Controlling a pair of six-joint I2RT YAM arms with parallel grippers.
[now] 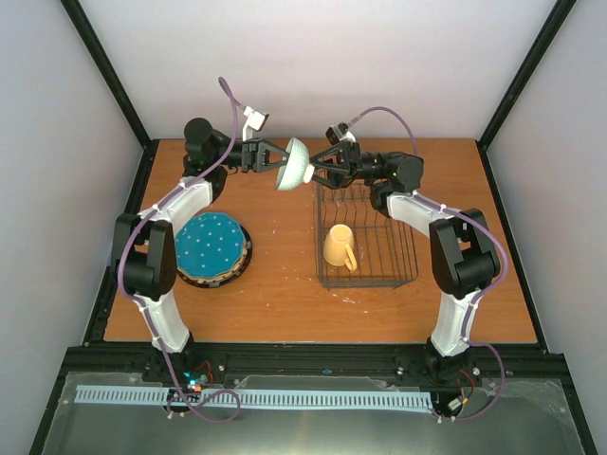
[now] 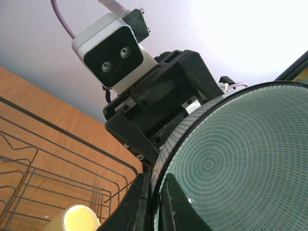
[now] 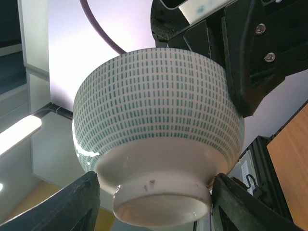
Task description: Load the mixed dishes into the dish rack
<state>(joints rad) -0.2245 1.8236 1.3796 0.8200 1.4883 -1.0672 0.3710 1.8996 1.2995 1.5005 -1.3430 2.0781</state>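
Note:
The small pale green bowl (image 1: pixel 295 163) is held in the air behind the dish rack (image 1: pixel 396 248), tipped on its side. My left gripper (image 1: pixel 277 159) is shut on its rim; in the left wrist view the fingers (image 2: pixel 136 202) pinch the rim, with the bowl's ringed inside (image 2: pixel 231 163) on the right. My right gripper (image 1: pixel 316 169) is open, its jaws spread on either side of the bowl's foot (image 3: pixel 161 202); the right-hand finger (image 3: pixel 240 204) looks close to touching the wall. The pale yellow mug (image 1: pixel 340 247) lies in the rack. The teal dotted plate (image 1: pixel 210 243) tops a stack at the left.
The rack's wires (image 2: pixel 48 159) and the mug's mouth (image 2: pixel 77 217) show below the left gripper. The plates under the teal one are mostly hidden. White walls and black frame posts (image 1: pixel 109 76) enclose the wooden table (image 1: pixel 275 299).

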